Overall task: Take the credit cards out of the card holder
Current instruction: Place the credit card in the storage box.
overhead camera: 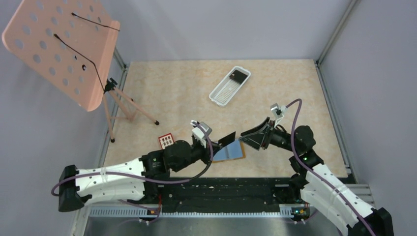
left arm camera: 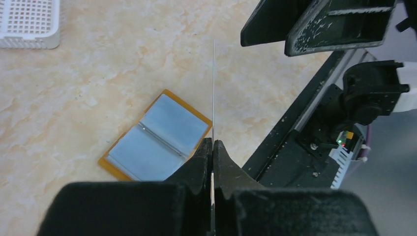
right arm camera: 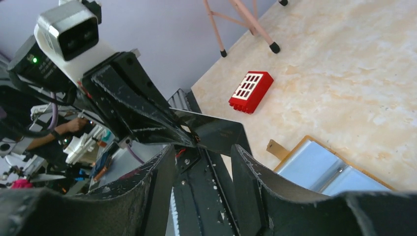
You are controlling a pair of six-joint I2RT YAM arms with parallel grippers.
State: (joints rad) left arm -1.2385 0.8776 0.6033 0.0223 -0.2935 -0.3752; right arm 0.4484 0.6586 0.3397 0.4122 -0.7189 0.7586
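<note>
The card holder (overhead camera: 231, 152) lies open on the table, tan outside with blue-grey inner panels. It also shows in the left wrist view (left arm camera: 156, 136) and the right wrist view (right arm camera: 324, 167). My left gripper (overhead camera: 215, 143) is shut on a dark credit card (overhead camera: 227, 138) and holds it above the holder's near-left edge. In the left wrist view the card (left arm camera: 214, 88) shows edge-on, rising from the closed jaws of the left gripper (left arm camera: 212, 145). My right gripper (overhead camera: 247, 138) is open and empty, facing the card from the right. In the right wrist view the card (right arm camera: 219, 132) sits just beyond the right gripper (right arm camera: 202, 148).
A white slotted tray (overhead camera: 227, 88) with a dark item (overhead camera: 239, 75) lies at the back; it also shows in the left wrist view (left arm camera: 29, 22). A small red block (overhead camera: 166, 140) sits left of the left gripper, also seen in the right wrist view (right arm camera: 251, 91). A pink music stand (overhead camera: 59, 49) stands far left.
</note>
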